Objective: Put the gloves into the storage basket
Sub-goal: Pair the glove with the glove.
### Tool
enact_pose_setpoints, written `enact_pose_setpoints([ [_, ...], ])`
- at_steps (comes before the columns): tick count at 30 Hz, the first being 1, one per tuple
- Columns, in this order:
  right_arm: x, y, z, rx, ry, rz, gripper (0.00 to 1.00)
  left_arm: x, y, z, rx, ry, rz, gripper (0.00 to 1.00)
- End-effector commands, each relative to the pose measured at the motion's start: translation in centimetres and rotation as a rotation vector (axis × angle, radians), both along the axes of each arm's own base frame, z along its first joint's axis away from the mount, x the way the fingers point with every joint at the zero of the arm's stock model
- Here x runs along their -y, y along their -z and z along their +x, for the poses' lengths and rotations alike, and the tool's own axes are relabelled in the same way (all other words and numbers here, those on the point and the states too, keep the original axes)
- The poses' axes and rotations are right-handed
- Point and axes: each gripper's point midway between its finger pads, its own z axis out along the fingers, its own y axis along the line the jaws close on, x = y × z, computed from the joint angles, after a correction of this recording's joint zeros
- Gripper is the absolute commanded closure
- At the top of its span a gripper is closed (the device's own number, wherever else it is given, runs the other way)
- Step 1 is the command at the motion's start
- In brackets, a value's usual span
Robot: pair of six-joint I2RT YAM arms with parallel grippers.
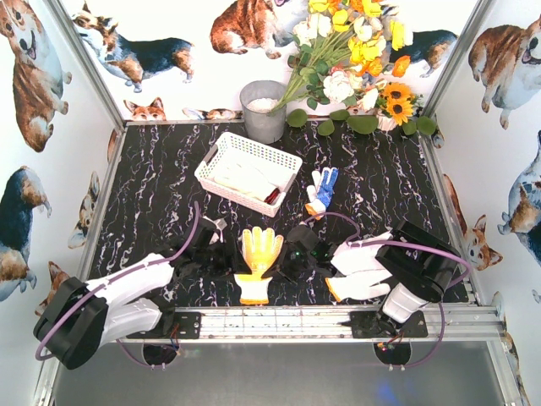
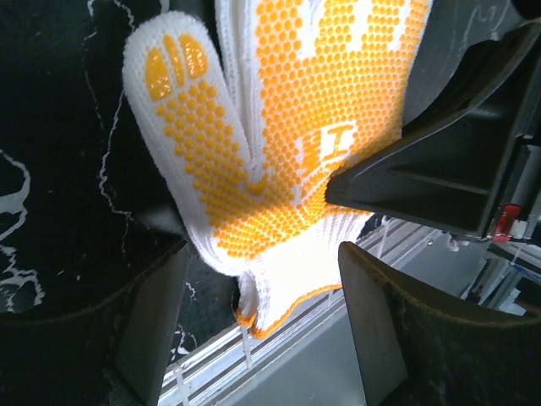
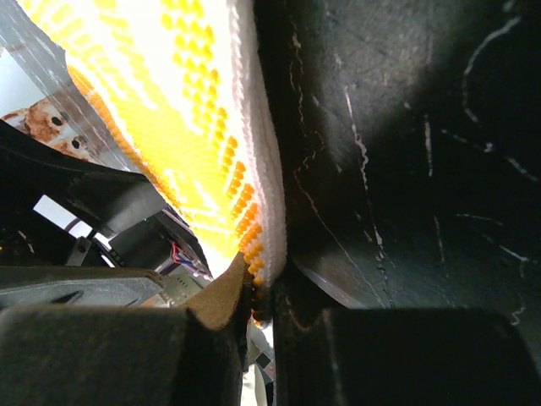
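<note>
Top view: the yellow-dotted glove (image 1: 258,262) lies near the table's six o'clock edge, between the left gripper (image 1: 215,254) and the right gripper (image 1: 297,254). The storage basket (image 1: 230,191) sits at its twelve o'clock, with a white-and-blue glove (image 1: 321,189) at the basket's three o'clock.

Left wrist view: the left fingers (image 2: 152,321) stand apart, with the cuff loose between them.

Right wrist view: the right jaws are clamped on the glove's edge. The pinch looks thin, so the lift should go straight up before swinging toward twelve.
</note>
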Motion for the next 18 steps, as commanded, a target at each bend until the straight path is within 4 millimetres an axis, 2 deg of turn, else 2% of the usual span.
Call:
enact_pose_setpoints([
  [1, 1.0, 0.7, 0.4, 0.014, 0.010, -0.062, 1.00, 0.2, 0.9, 0.4, 0.001, -0.029, -0.029, 0.33],
  [6, 1.1, 0.7, 0.4, 0.012, 0.017, -0.060, 1.00, -0.5, 2.6, -0.1, -0.030, -0.026, 0.015, 0.33],
  [14, 1.1, 0.4, 0.5, 0.020, 0.018, -0.063, 1.00, -3.3, 3.5, 0.5, 0.011, -0.073, 0.149, 0.33],
  [18, 1.1, 0.4, 0.5, 0.021, 0.018, -0.063, 1.00, -4.3, 3.7, 0.9, 0.021, -0.121, 0.146, 0.34],
])
